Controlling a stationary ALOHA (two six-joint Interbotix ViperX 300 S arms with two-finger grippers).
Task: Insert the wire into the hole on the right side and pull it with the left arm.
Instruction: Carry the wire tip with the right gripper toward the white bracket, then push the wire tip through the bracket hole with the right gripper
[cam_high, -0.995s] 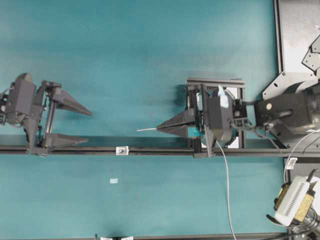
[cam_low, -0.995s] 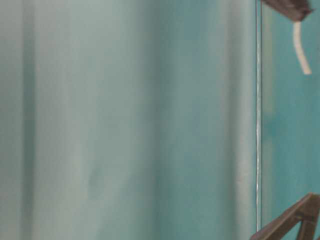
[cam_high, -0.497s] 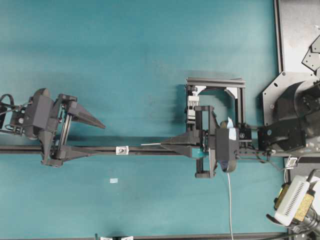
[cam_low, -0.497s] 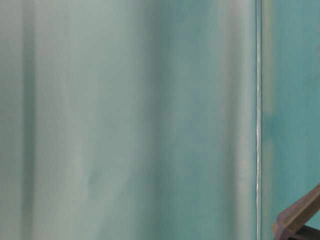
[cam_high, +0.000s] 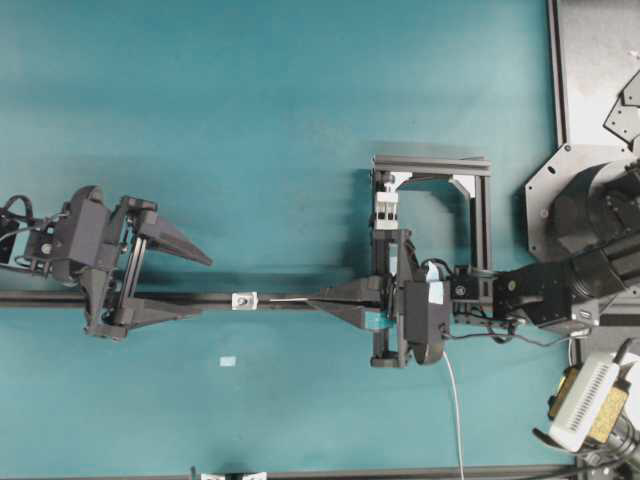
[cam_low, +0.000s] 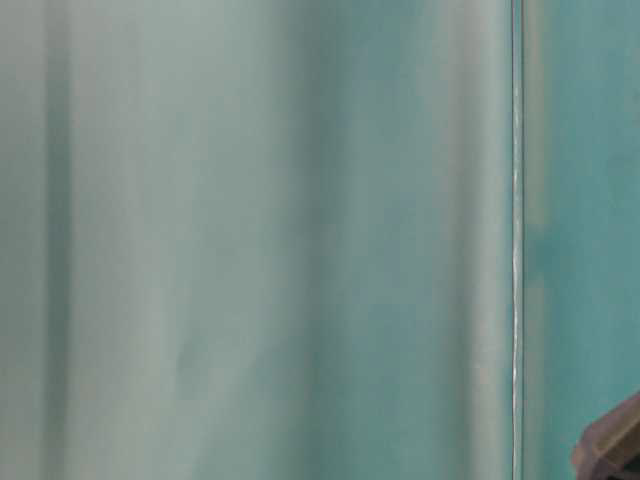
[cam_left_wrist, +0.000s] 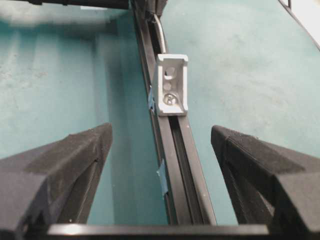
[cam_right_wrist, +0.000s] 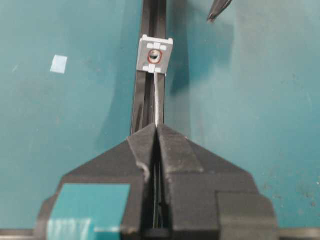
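Teal tabletop (cam_high: 300, 120), right tool (cam_right_wrist: 157, 129) pinching the wire (cam_right_wrist: 157, 102) so its tip meets the hole (cam_right_wrist: 156, 55), while left tool (cam_high: 197, 287) waits spread wide just left of the tab to pull.

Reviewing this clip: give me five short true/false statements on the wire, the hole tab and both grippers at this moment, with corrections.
1. The right gripper is shut on the wire. True.
2. The left gripper is clamped on the wire. False: its jaws stand wide open, holding nothing.
3. The wire points at the hole in the small tab. True.
4. The tab sits on the bare teal mat. False: it sits on the black rail.
5. The left gripper's fingers straddle the rail. True.
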